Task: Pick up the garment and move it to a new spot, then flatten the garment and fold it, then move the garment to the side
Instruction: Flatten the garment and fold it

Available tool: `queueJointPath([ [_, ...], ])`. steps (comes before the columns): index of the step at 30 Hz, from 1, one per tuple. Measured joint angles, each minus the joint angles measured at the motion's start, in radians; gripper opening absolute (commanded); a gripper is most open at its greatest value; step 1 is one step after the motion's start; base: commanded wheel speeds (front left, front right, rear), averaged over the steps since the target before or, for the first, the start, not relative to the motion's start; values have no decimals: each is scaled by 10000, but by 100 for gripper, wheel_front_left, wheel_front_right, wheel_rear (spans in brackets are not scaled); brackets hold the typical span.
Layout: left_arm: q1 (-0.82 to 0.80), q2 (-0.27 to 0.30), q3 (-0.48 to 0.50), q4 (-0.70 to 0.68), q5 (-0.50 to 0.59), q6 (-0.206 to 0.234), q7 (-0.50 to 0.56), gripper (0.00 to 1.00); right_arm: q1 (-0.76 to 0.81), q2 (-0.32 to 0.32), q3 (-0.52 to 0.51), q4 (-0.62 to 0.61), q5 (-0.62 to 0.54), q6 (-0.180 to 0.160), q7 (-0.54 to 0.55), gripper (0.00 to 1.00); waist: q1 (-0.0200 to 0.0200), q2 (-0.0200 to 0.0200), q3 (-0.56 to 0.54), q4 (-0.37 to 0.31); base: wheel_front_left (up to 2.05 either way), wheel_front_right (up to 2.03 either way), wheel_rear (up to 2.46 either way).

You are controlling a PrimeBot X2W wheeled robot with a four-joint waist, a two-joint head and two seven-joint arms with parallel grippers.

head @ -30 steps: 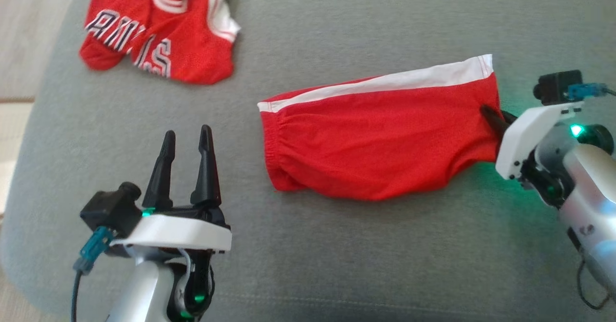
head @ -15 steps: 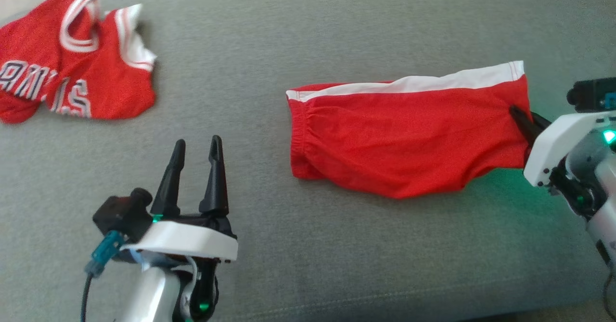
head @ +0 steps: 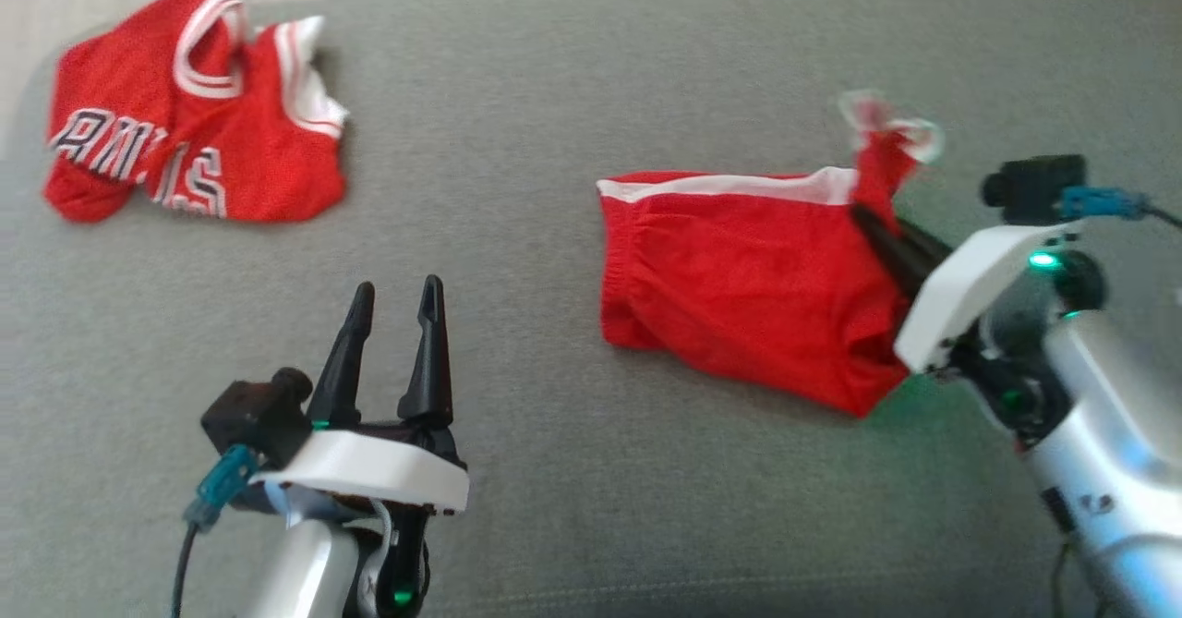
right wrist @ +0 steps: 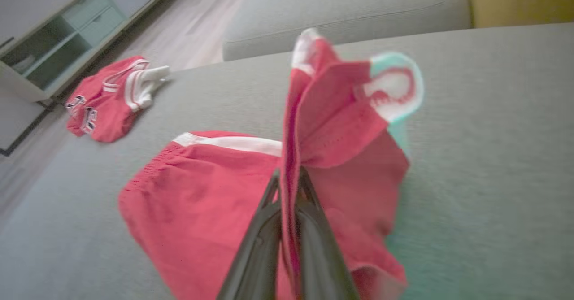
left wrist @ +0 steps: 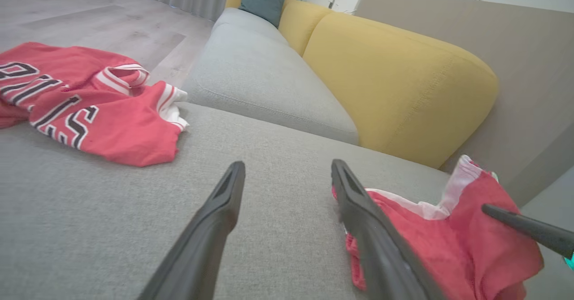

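Grey woven seat cushion (head: 554,470) lay bare down the middle of the head view, from 6 to 12 o'clock. The red mesh shorts with a white side stripe (head: 739,304) rested toward 3 o'clock, waistband facing 9. The right gripper (head: 863,221) was clamped on their hem, which stood lifted and bunched; half a second earlier it lay flat. The left gripper (head: 397,287) hovered at 7 o'clock, fingers spread wide, holding nothing. A crumpled red lettered jersey with white trim (head: 185,156) sat at 10 o'clock by the cushion's edge.

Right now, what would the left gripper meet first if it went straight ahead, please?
Probably only bare grey cushion: the open left gripper points between the jersey and the shorts, though depth is unclear.
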Motion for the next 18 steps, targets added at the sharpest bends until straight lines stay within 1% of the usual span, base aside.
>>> queueJointPath([
  [2,16,-13,-23,44,-4,0,0,100,141,332,-113,-339,17,0,102,0,0,0,-77,198,0,0,0],
  [6,47,-38,-73,67,-105,-2,-2,100,331,965,-332,-487,10,0,215,0,0,0,-205,620,0,0,0],
  [7,52,-46,-115,79,-105,-2,-2,100,349,1281,-493,-405,-25,0,217,0,0,0,-244,846,0,0,0],
  [11,54,-67,-207,94,-153,-2,-2,100,344,1866,-642,-115,-217,0,217,0,0,0,-269,1273,0,0,0],
  [13,53,-79,-222,98,-199,-2,-4,100,340,2080,-711,113,-376,0,219,0,0,0,-258,1451,0,0,0],
  [16,53,-96,-228,121,-209,-2,-13,100,305,2219,-836,556,-725,0,211,0,0,0,-220,1664,0,0,0],
  [17,53,-113,-228,130,-257,-4,-15,100,302,2286,-871,673,-815,0,188,18,0,0,-205,1719,0,0,0],
  [18,53,-115,-226,146,-309,-4,-15,100,302,2337,-878,732,-863,0,167,46,0,0,-191,1761,0,0,0],
])
